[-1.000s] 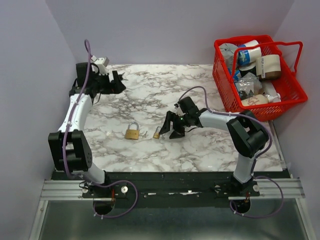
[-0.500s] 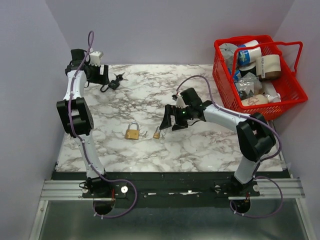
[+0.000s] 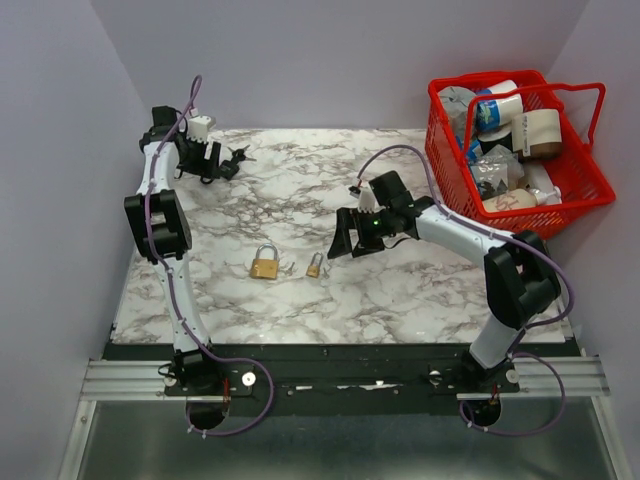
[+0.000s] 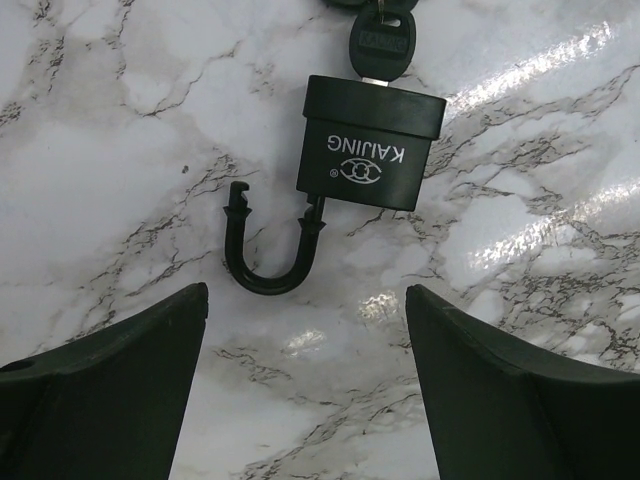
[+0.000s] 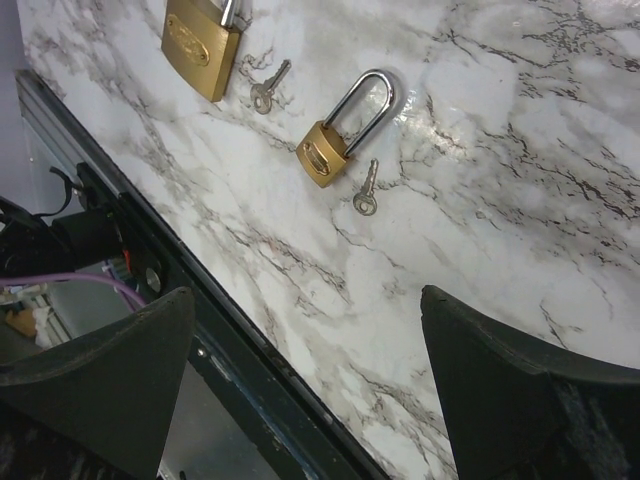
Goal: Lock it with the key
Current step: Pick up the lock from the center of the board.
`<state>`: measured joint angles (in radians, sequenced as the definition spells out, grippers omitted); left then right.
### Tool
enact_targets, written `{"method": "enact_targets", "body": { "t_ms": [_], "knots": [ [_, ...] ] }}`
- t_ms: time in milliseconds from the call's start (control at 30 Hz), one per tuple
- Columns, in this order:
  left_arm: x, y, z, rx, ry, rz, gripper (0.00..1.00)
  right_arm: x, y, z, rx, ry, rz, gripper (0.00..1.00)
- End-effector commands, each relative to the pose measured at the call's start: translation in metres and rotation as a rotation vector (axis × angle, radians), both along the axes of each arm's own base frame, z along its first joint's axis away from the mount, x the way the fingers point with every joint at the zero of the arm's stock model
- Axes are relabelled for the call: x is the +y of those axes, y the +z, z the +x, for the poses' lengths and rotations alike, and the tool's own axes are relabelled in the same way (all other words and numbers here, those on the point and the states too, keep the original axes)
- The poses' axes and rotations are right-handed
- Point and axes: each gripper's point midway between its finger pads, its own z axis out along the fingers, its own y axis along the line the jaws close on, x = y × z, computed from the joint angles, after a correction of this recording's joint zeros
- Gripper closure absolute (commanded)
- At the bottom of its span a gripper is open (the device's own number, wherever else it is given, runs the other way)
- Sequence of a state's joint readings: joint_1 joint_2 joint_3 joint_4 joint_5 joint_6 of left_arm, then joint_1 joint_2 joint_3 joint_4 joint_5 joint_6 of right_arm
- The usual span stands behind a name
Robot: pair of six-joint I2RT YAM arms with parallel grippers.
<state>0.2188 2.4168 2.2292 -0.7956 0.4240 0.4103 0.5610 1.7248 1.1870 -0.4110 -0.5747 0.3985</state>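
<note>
A squat black padlock point(image 4: 365, 145) lies on the marble table at the far left, its black shackle point(image 4: 262, 255) swung open. A key point(image 4: 383, 45) with a black plastic head sits in the padlock's base, with more of the bunch beyond it at the frame edge. In the top view the padlock and key point(image 3: 233, 160) are a small dark cluster. My left gripper point(image 4: 305, 300) is open and empty just short of the shackle; it also shows in the top view point(image 3: 212, 166). My right gripper point(image 3: 350, 238) is open and empty mid-table; it also shows in the right wrist view point(image 5: 305, 300).
A large brass padlock point(image 3: 264, 263) and a small brass padlock point(image 3: 314, 266) lie mid-table left of my right gripper, each with a small silver key point(image 5: 366, 192) beside it. A red basket point(image 3: 450, 185) full of items stands at the back right. The table's front edge point(image 5: 150, 250) is near.
The left arm has come down at the back left, with its gripper staying by the black padlock. The right gripper has risen a little, still near the small brass padlock.
</note>
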Motion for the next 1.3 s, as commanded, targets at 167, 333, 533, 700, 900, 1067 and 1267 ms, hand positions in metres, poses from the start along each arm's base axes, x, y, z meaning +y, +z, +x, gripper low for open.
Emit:
{"method": "enact_targets", "body": {
  "t_ms": [167, 333, 533, 700, 900, 1067, 1267],
  "knots": [
    [-0.016, -0.003, 0.023, -0.067, -0.081, 0.005, 0.02, -0.003, -0.003, -0.005, 0.038, 0.018, 0.006, 0.00],
    [-0.030, -0.015, 0.031, -0.063, -0.117, 0.031, 0.01, -0.002, -0.006, -0.002, 0.050, 0.005, 0.001, 0.00],
    [-0.036, -0.028, 0.039, -0.072, -0.140, 0.010, 0.05, -0.002, -0.007, -0.002, 0.057, 0.001, 0.001, 0.00],
    [-0.033, -0.043, 0.042, -0.058, -0.132, 0.021, 0.09, -0.004, -0.008, -0.002, 0.060, -0.003, -0.002, 0.00],
    [-0.034, -0.045, 0.048, -0.060, -0.125, 0.053, 0.22, -0.003, -0.007, 0.000, 0.061, -0.004, 0.003, 0.00],
    [-0.043, -0.045, 0.043, -0.055, -0.174, 0.067, 0.63, 0.001, 0.006, 0.003, 0.028, 0.029, 0.031, 0.00],
    [-0.059, -0.018, 0.037, -0.093, -0.221, 0.004, 1.00, 0.002, 0.038, 0.005, -0.075, 0.092, 0.071, 0.00]
  ]
}}
